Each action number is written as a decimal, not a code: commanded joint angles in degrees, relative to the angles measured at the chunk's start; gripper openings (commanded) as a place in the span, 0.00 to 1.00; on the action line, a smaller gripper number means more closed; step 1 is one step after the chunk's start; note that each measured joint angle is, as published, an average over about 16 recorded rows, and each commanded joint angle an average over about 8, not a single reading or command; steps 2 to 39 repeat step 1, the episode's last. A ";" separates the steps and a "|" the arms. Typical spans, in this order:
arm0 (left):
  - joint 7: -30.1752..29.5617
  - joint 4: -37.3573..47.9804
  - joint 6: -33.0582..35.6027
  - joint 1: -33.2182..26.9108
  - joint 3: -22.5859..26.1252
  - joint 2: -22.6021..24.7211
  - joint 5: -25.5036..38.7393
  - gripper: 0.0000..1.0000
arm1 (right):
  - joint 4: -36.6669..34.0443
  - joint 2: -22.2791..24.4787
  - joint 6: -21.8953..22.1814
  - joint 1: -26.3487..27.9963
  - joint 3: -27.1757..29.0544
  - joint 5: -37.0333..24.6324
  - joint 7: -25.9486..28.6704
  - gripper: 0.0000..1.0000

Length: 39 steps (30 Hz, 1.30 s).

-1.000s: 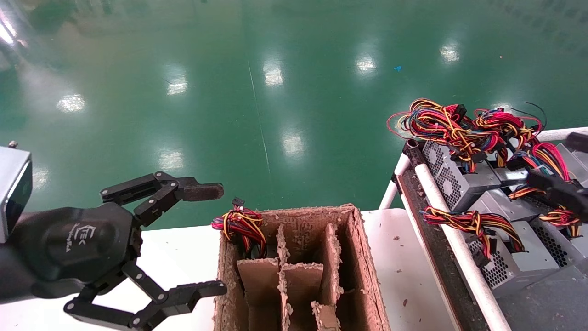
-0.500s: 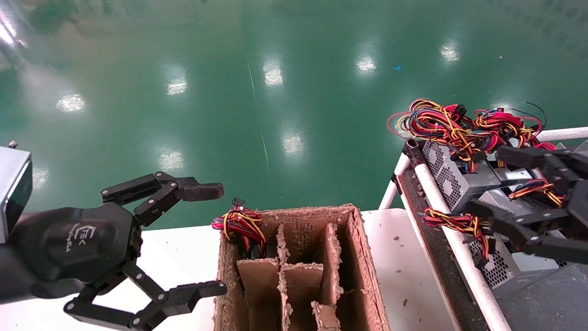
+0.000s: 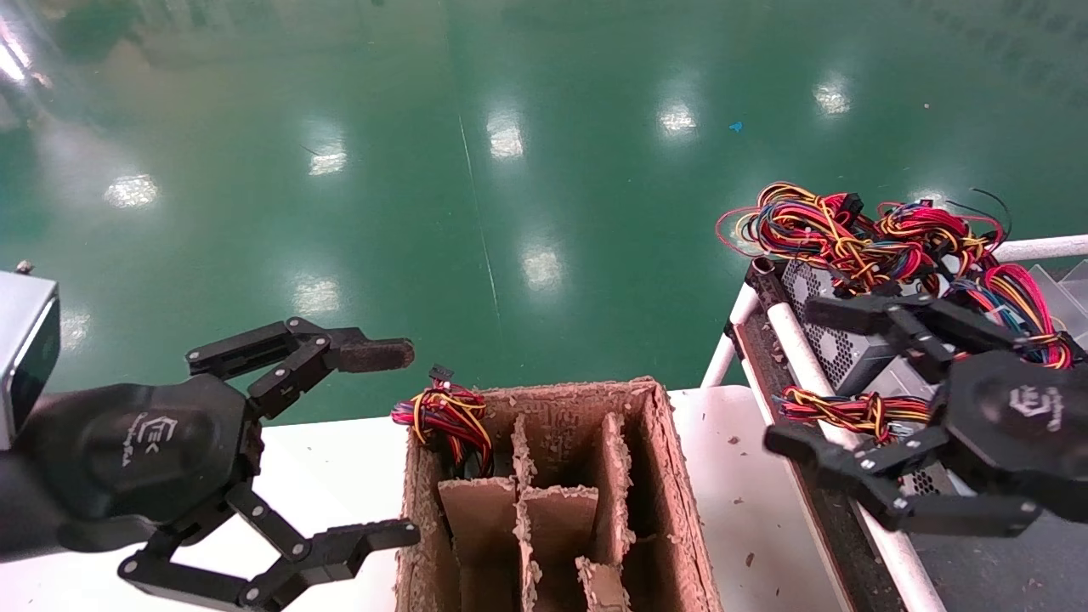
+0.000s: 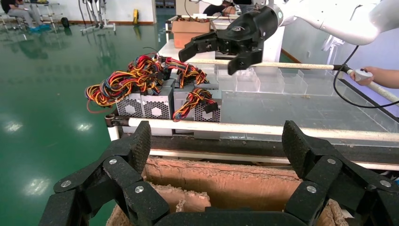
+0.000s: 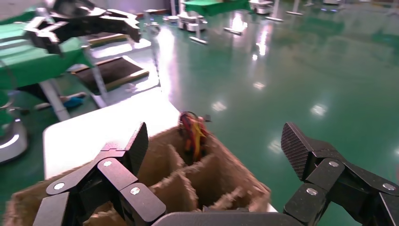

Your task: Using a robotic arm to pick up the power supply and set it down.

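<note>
Several grey power supplies (image 3: 829, 353) with red, yellow and black wire bundles (image 3: 850, 225) lie packed on the cart at the right, also seen in the left wrist view (image 4: 157, 103). Another wire bundle (image 3: 446, 416) sticks out of the far-left compartment of the brown divided cardboard box (image 3: 671, 476). My right gripper (image 3: 795, 376) hovers open and empty over the cart's near rail, between the power supplies and the box. My left gripper (image 3: 399, 442) stands open and empty just left of the box, above the white table.
The cart has a white pipe rail (image 3: 908, 568) along its box-side edge. The white table (image 3: 731, 493) carries the cardboard box (image 5: 188, 183) and scattered cardboard crumbs. Green glossy floor lies beyond. Clear plastic bins (image 4: 263, 82) sit behind the power supplies.
My right gripper has swung left from over the power supplies to the cart's rail, towards the cardboard box, still open and empty. The left arm has not moved.
</note>
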 commanded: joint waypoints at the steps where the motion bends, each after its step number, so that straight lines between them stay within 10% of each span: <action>1: 0.00 0.00 0.00 0.00 0.00 0.00 0.00 1.00 | 0.17 -0.72 -0.87 2.08 -2.85 0.91 -0.58 1.00; 39: 0.00 0.00 0.00 0.00 0.00 0.00 0.00 1.00 | 0.17 -0.72 -0.87 2.08 -2.85 0.91 -0.58 1.00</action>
